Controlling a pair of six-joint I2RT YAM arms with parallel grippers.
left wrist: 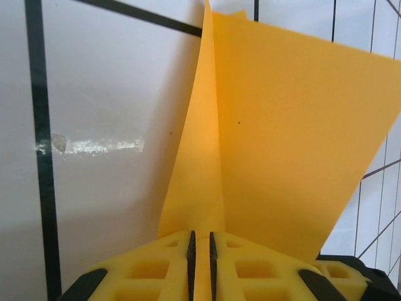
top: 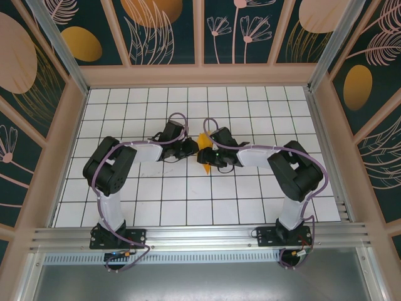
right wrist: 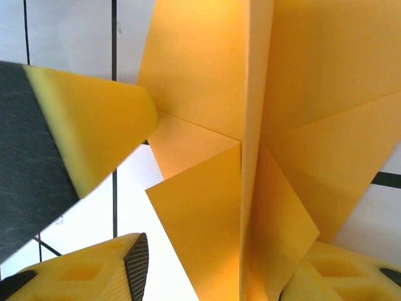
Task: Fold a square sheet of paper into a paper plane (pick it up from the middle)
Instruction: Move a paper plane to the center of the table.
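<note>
Nearest me, the left arm's base [top: 118,236] and the right arm's base [top: 283,236] are sitting on the aluminium rail [top: 200,237]. Both arms are bending inward over the gridded white table [top: 188,207].

Mid-table, the left gripper [left wrist: 200,237] is pinching the folded orange-yellow paper [left wrist: 282,138]. Its yellow fingers [left wrist: 166,260] are pressed almost together on the upright centre crease, and the paper is rising above them like a fin.

Facing it from the right, the right gripper [right wrist: 219,251] is straddling the same paper with its fingers spread. Bare table is showing between its near finger and the flaps. I cannot tell whether the other finger is touching the paper.

This looks like a press along the crease. I would have the left pinch staying firm while the right closes squarely on the spine, with the diagonal flaps lying even on both sides. Thin paper like this is likely to slip or buckle if the grippers are pulling apart.

Beyond them, the patterned wall panels [top: 163,31] are closing off the far side.
</note>
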